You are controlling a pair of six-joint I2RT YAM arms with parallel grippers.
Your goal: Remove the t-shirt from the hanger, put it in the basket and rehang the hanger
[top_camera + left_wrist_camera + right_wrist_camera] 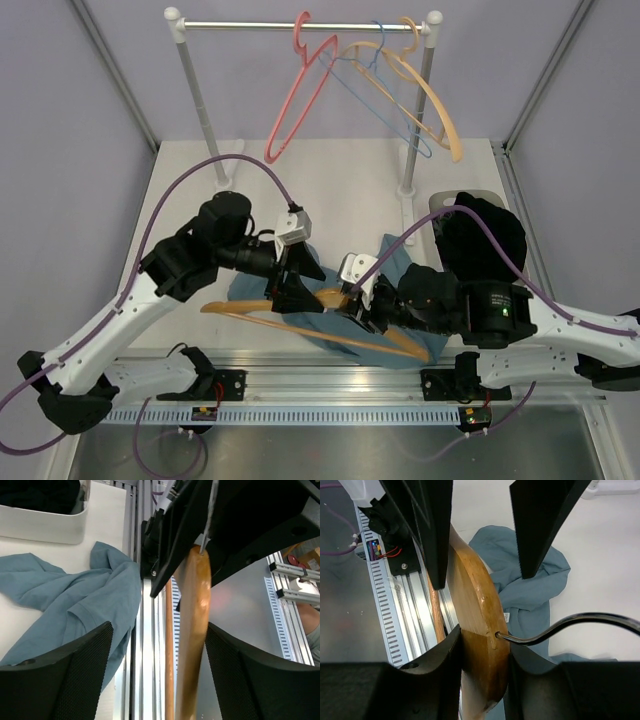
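Observation:
The orange-tan wooden hanger (300,328) hangs level high above the table's front. My right gripper (358,302) (484,647) is shut on its thick middle, right beside the grey wire hook (580,620). My left gripper (300,288) (159,630) is open and straddles one wooden arm (194,630); the wood runs close along the right finger (250,680), with a wide gap to the left finger (70,675). The teal t-shirt (398,268) (60,590) (530,580) lies crumpled on the table beneath the hanger, its white label (506,616) showing.
A clothes rail (300,25) at the back carries a pink hanger (295,100), a thin blue one (370,95) and a pale tan one (425,95). A white bin (440,205) with black cloth (485,235) stands back right. A metal rail (330,385) lines the near edge.

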